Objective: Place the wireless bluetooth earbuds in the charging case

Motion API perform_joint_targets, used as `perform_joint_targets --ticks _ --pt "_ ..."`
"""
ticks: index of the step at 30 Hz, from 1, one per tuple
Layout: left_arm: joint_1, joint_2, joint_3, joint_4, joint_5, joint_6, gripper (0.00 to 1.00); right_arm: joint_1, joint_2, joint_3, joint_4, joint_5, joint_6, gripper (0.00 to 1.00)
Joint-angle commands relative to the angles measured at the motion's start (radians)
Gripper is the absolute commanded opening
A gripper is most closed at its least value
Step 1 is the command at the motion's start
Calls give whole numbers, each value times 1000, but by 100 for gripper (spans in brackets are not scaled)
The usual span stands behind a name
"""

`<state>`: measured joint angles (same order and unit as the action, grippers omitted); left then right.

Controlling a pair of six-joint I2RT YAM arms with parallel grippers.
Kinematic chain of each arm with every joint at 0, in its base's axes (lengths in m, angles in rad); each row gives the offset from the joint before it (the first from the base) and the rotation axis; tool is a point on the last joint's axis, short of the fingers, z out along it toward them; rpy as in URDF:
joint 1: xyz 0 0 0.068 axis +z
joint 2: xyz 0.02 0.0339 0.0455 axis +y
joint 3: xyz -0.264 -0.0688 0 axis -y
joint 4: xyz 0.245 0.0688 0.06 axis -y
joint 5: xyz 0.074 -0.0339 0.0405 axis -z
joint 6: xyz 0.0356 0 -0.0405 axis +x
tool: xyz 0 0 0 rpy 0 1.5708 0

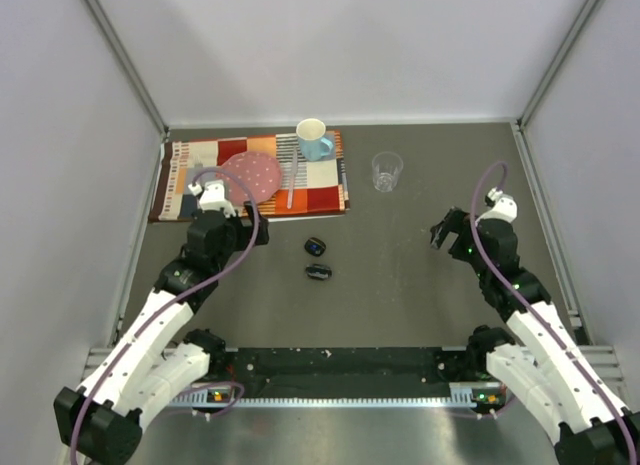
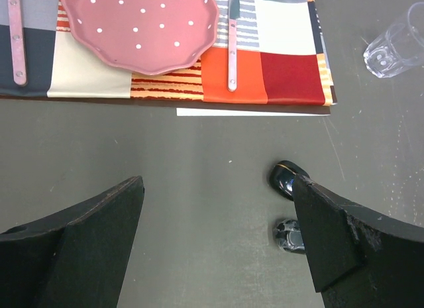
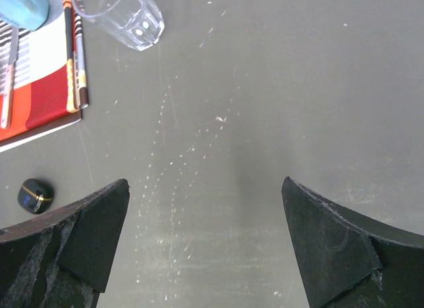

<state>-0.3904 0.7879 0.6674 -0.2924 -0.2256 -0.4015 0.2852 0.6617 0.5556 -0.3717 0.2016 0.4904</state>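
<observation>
Both claws stand wide open and hold nothing. The left claw hangs over bare table just short of a patchwork placemat, and the right claw hangs well off to the right, its fingers spread over scuffed grey surface. Between the two arms, nearer the left one, two small glossy black ovals lie on the table, close together but not touching. The charging case is the one farther from the arm bases; it looks shut and has a thin gold line round it. A second case lies just nearer the bases. In the left wrist view both sit just beside that claw's right finger, which hides part of the nearer one. The earbuds I cannot pick out, and I cannot tell whether they are inside the cases. The placemat lies at the back left and carries a pink dotted plate, a pink-handled utensil and a blue mug. A clear glass stands on the table to the right of the mat, apart from it.
</observation>
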Motion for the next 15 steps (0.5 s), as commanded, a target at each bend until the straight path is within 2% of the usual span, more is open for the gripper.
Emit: perform_joint_targets --ticks 1,7,10,15 --pt "4 -45 -3 33 -32 -14 99 -11 30 0 106 74 -41 99" --pt "4 -154 -60 114 -31 13 99 -9 82 -13 137 130 -44 99" --pt "4 -219 -106 168 -43 15 99 -9 105 -28 142 252 36 99" --pt "4 -282 -163 240 -57 26 99 -9 102 -57 204 217 -102 99"
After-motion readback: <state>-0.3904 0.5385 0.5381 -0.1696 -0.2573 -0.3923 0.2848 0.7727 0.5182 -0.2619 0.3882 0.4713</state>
